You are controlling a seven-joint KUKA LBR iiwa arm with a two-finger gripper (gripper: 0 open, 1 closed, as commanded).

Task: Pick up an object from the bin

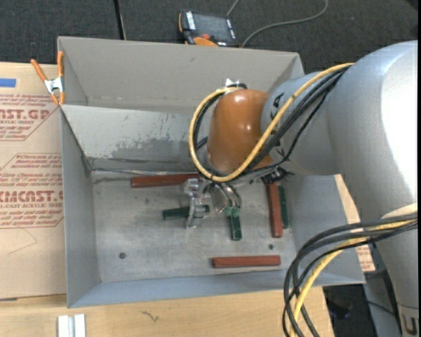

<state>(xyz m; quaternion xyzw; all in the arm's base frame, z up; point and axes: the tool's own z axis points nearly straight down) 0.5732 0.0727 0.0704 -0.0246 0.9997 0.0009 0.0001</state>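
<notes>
Grey bin [112, 258] floor, scattered red-brown bars [245, 261]. The hand [194, 208] is low at the centre, against a small dark green piece [172, 214]. Open or closed, I cannot tell. Nothing looks lifted yet.

My arm [379, 118] is a thick, rounded casing in pale grey-white, smooth and glossy. At my wrist sits a domed orange-brown cover [231, 128]. Yellow and black cables [193, 128] loop round that cover and run back along my casing, with more bundled lower down. My gripper [196, 206] is small, of silvery metal.
</notes>
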